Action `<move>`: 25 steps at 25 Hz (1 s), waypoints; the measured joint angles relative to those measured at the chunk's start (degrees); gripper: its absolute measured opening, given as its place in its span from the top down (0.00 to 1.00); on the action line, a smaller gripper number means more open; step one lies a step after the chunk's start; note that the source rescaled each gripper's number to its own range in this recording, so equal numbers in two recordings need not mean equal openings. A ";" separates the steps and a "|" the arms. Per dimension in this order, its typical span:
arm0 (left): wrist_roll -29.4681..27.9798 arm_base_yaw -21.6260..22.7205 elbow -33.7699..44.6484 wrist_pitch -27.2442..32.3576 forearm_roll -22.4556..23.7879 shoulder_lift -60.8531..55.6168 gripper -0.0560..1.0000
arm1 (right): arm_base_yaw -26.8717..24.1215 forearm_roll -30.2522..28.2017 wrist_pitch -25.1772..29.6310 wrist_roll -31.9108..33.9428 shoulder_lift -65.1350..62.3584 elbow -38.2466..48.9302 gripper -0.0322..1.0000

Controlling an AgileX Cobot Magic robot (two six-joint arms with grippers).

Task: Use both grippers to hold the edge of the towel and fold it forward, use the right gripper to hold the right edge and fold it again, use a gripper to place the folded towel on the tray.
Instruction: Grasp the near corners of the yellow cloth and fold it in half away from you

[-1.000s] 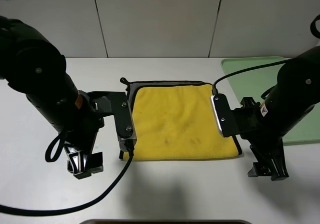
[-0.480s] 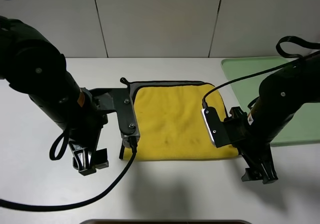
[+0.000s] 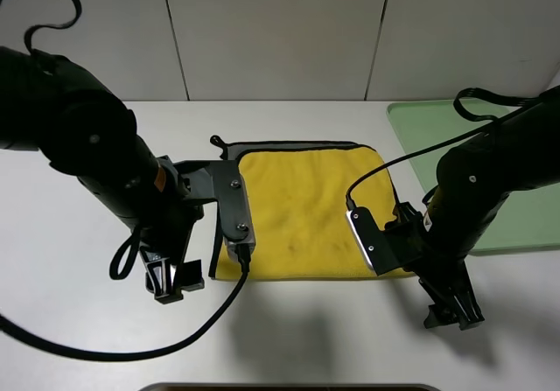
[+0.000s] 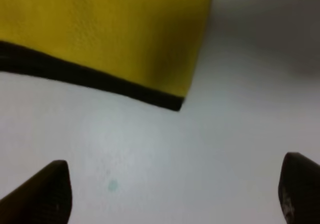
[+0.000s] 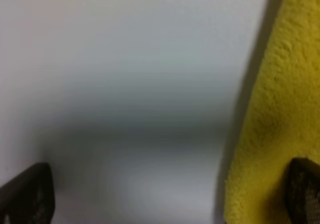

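The yellow towel (image 3: 302, 212) lies flat on the white counter (image 3: 306, 347) at the centre of the high view. A grey strip peeks out at its upper-left corner, but the forward fold is still to be done. The pale green tray (image 3: 437, 124) sits apart at the right edge of the frame. The left gripper (image 3: 166, 279) hangs low beside the towel's lower-left corner with its jaws spread wide. Its wrist view shows the black hem (image 4: 90, 78) and that corner lying beyond them, ungrasped. The right gripper (image 3: 453, 308) is low at the lower-right corner, jaws likewise spread and empty. For the forward fold, both grippers should probably slide a finger under both layers at the near edge and pinch them together. They should then carry them forward low and level, so the layers stay aligned.
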 joint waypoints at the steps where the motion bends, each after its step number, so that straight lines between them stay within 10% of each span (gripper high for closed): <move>1: 0.00 0.00 0.00 -0.77 -0.06 0.62 0.17 | 0.00 0.00 -0.14 -0.04 0.00 0.00 0.00; 25: 1.48 -3.65 -8.84 -5.62 -3.27 17.18 0.19 | 0.00 2.03 -1.13 -0.06 0.02 0.00 0.00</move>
